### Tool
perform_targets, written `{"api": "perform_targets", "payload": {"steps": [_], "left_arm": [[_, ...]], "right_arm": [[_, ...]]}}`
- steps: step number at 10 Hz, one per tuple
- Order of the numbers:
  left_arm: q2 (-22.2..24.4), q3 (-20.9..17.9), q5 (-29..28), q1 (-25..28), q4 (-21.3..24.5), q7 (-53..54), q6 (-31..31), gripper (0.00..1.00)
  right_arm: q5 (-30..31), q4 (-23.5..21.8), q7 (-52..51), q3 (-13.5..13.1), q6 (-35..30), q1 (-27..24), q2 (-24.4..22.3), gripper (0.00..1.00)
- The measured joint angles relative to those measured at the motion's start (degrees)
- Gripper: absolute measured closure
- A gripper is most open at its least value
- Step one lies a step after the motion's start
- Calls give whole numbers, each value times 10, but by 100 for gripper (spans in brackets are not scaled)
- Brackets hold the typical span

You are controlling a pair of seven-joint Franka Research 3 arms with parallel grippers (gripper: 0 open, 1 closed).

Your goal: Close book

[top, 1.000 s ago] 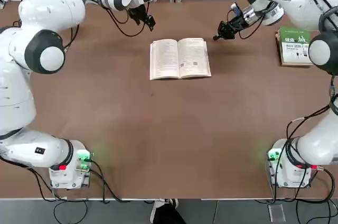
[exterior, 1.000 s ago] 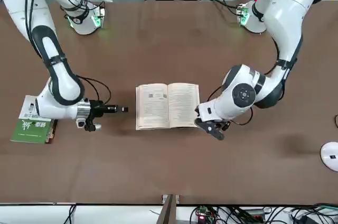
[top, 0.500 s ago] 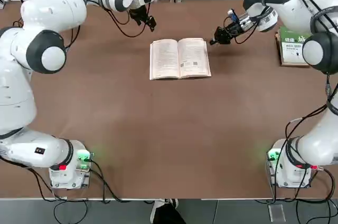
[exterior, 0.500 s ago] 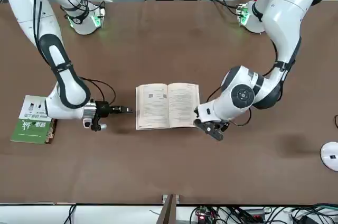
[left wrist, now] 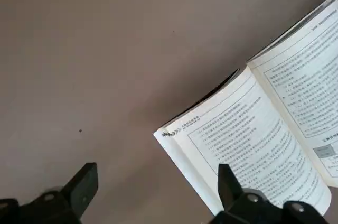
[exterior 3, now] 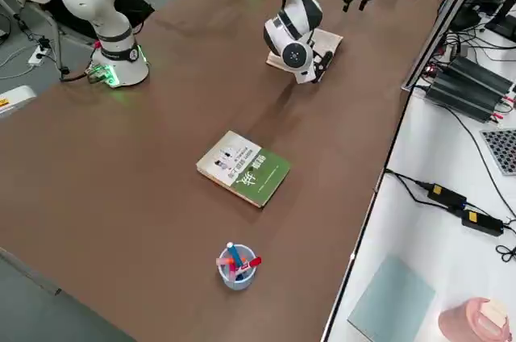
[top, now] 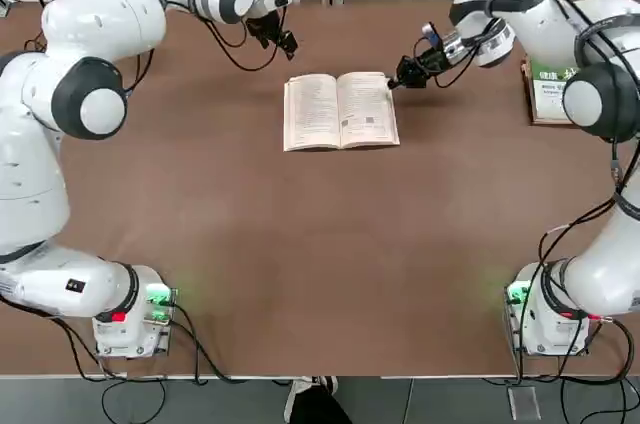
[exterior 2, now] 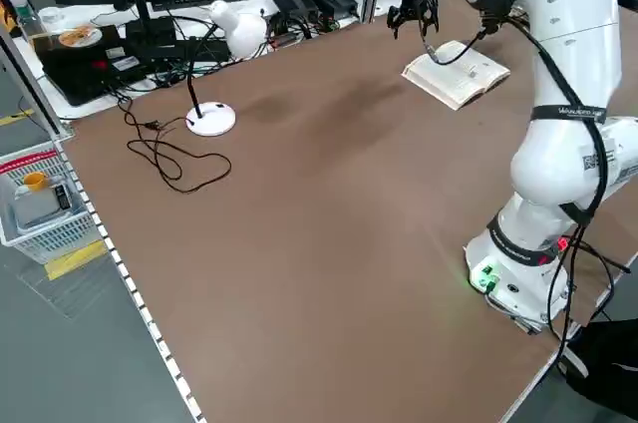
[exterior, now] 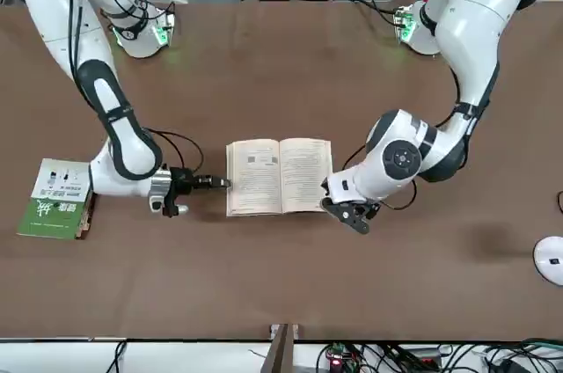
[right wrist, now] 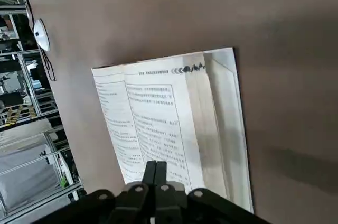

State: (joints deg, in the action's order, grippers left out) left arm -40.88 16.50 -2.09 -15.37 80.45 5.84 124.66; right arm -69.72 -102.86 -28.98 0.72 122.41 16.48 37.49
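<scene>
Nearest the arm bases in the overhead view we see only bare brown table [top: 320, 264]. Farther out, about midway across, lies the book [top: 341, 110] — open flat, white text pages up, spine running away from the robot.

At the book's far right corner we find the right gripper [top: 393, 80], its arm reaching in low from the right. Its fingers [right wrist: 156, 170] are pressed together with nothing between them, and their tips sit right at the book's outer edge; they hover there, touching neither the page nor the table beside it. In the front view the same gripper [exterior: 220, 183] points down at a slant toward the edge of the book [exterior: 280, 176].

Beyond the book's far left corner hangs the left gripper [top: 283, 41], clear of the pages. Its wrist view shows the fingers [left wrist: 84, 184] spread wide and holding nothing, the book's corner [left wrist: 248, 139] between them and farther off.

Off to the right, near the table's edge, we see a green-and-white book [exterior 3: 243, 168] lying closed — well apart from the open one — and a cup of pens [exterior 3: 235, 264] in front of it in the right side view.
</scene>
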Motion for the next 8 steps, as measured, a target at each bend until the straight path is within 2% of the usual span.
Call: {"api": "perform_targets", "payload": {"steps": [8], "left_arm": [[-15,0,0,0,0,10,20,0]], "right_arm": [[-2,0,-7,0,17,7,13,99]]}}
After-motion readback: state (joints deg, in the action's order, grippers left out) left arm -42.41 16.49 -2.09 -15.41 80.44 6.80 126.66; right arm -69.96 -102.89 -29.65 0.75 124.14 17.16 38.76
